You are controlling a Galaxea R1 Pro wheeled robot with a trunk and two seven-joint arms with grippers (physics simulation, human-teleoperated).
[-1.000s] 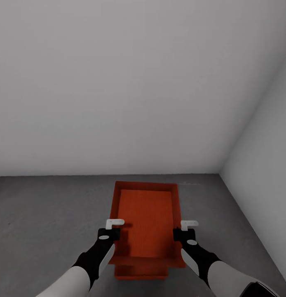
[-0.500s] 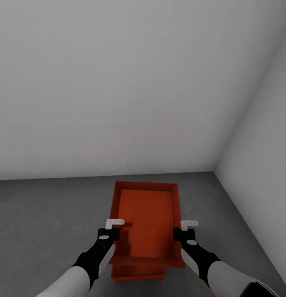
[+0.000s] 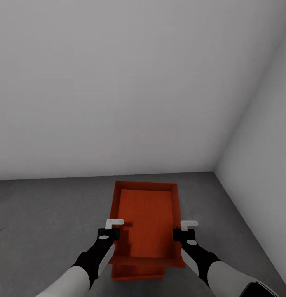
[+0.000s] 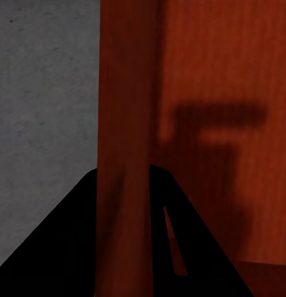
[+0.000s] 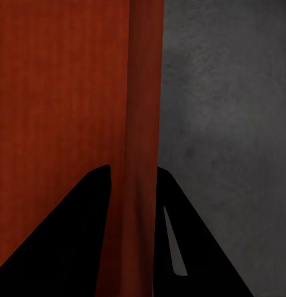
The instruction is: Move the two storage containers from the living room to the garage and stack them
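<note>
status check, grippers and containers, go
Left gripper and right gripper clamp upper container's side walls. Lower container beneath on garage floor. Nothing obstructing.

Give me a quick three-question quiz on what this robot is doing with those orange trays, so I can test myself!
1. True or false: the upper storage container is gripped by both the left gripper and the right gripper.
2. What lies beneath the held container, near the robot?
A. a grey box
B. the second storage container
C. a sofa cushion
3. Fill in: each gripper clamps a long side ____ of the container, as the wrist views show.

Key:
1. True.
2. B; its near end pokes out on the concrete floor.
3. wall.
</note>
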